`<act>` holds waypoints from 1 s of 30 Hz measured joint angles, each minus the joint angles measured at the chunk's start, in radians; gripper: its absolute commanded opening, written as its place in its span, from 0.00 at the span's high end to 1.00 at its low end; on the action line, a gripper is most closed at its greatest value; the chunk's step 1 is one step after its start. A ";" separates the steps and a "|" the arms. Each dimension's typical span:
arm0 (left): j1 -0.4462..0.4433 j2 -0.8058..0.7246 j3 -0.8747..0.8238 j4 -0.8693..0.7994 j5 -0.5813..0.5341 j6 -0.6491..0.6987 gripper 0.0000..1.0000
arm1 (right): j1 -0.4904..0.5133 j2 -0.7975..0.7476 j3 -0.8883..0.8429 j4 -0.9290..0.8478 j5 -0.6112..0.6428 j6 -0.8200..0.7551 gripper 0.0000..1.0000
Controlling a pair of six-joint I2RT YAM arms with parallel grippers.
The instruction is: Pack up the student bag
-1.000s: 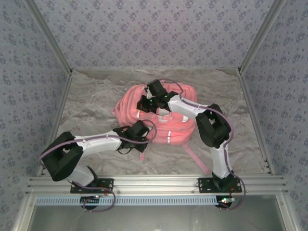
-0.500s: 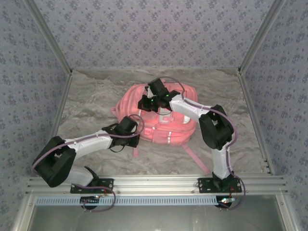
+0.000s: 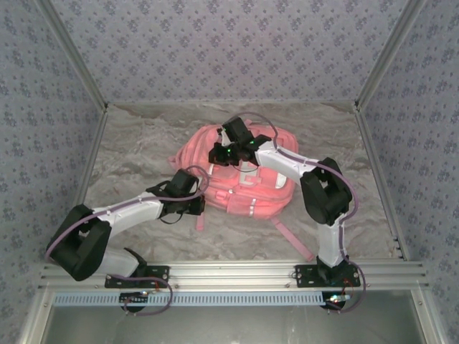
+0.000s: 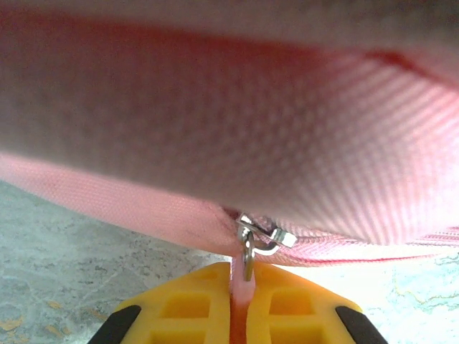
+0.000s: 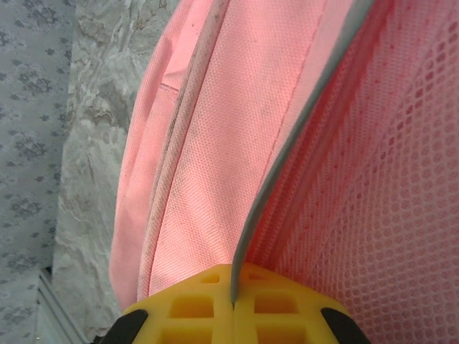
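Between the two grippers lies the student bag (image 3: 240,192), pink and slumped flat on the marbled table (image 3: 136,143), and both of them have hold of it at once. The left gripper (image 3: 196,205) is at the bag's near-left edge. From its wrist camera, the yellow fingers (image 4: 186,308) are pressed together on a thin pink zip pull (image 4: 241,281). The metal slider (image 4: 259,235) sits right above the tips, and the bag's fabric bulges over all of it. Down to the left of those fingers there's bare table.

The right gripper (image 3: 216,155) is down on top of the bag, toward its far-left side. Its yellow fingers (image 5: 280,308) are clamped tight as well, nipping a grey strip (image 5: 285,147) that runs up and away from the tips. To the right of that strip is a pink mesh panel (image 5: 387,186). To its left comes woven pink cloth, then table, then the flowered wall (image 5: 29,86). A loose pink strap (image 3: 294,236) trails off the bag toward the right arm's base.
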 measured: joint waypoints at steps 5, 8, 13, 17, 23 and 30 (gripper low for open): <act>0.005 -0.002 -0.001 0.018 0.014 -0.031 0.89 | 0.000 -0.010 0.016 -0.064 0.050 -0.075 1.00; -0.003 0.015 -0.001 0.043 0.035 -0.048 0.89 | 0.000 -0.014 0.027 -0.110 0.077 -0.112 1.00; -0.108 0.078 0.003 0.076 0.030 -0.050 0.89 | -0.005 -0.015 0.045 -0.199 0.085 -0.165 1.00; -0.217 0.142 0.061 0.082 0.014 -0.042 0.89 | -0.011 0.002 0.102 -0.275 0.052 -0.194 1.00; -0.328 0.232 0.174 0.078 -0.001 0.000 0.78 | -0.022 0.045 0.148 -0.328 -0.047 -0.220 1.00; -0.357 0.268 0.206 0.077 0.003 0.033 0.65 | -0.027 0.043 0.123 -0.323 -0.074 -0.246 1.00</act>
